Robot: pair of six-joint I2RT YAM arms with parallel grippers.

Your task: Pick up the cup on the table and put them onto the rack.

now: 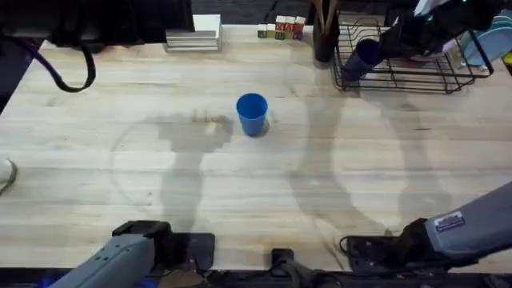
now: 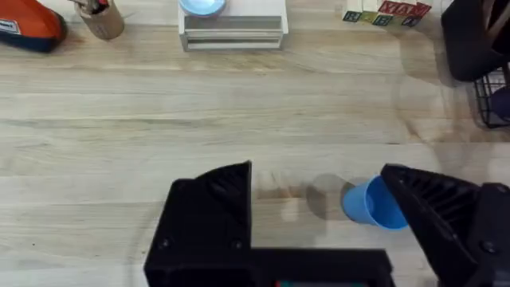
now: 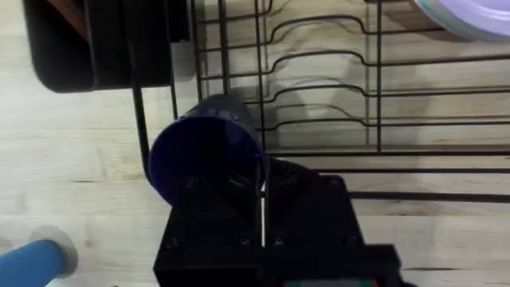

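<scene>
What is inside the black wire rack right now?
A dark purple cup is tilted, mouth up, at the rack's left end, with the right gripper shut on its rim. The arm covers the rack's middle.

Pale wood table [image 1: 120, 120], soft shadows

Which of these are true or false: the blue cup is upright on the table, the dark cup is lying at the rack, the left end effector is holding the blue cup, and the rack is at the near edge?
1. The blue cup stands upright on the table. True.
2. The dark cup lies on its side at the rack. False: it is mouth up, tilted.
3. The left end effector grips the blue cup. False: it is open, the cup beside one finger.
4. The rack sits at the near edge. False: far right corner.
</scene>
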